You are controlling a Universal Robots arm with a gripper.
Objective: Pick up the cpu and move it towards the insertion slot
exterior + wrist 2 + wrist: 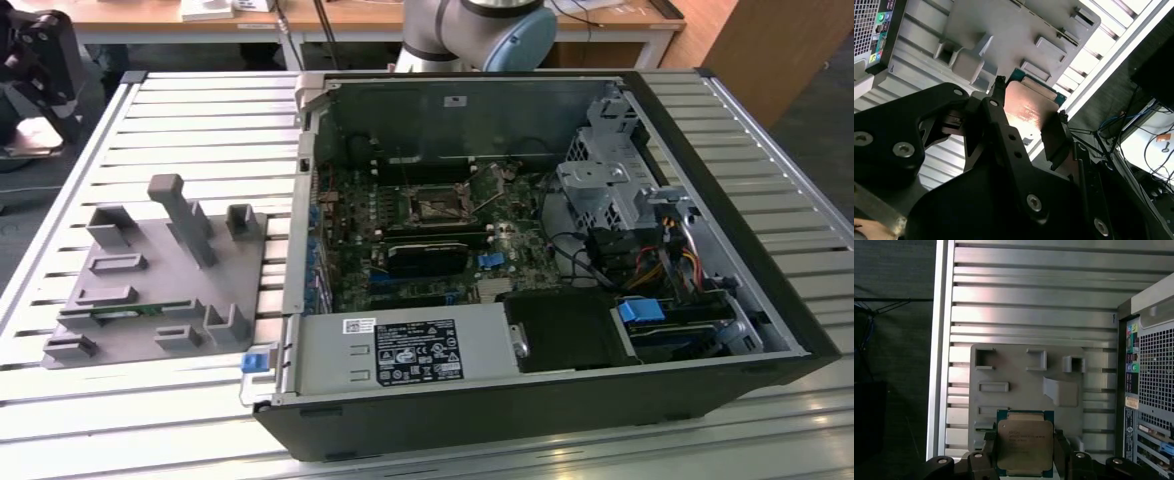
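Underneath everything runs a slatted metal table (200, 130), carrying an open computer case (534, 415) and, on the exterior view's left, a grey plastic tray (147, 268); wooden desks (160, 28) stand behind. Inside the case, the insertion slot (437, 207) sits framed in shiny metal on the board. In the first wrist view the gripper (1025, 437) is clamped on the cpu (1025, 445) by two opposite edges, over the tray's edge. The chip is rectangular, one side slightly longer, its silvery lid facing that camera.
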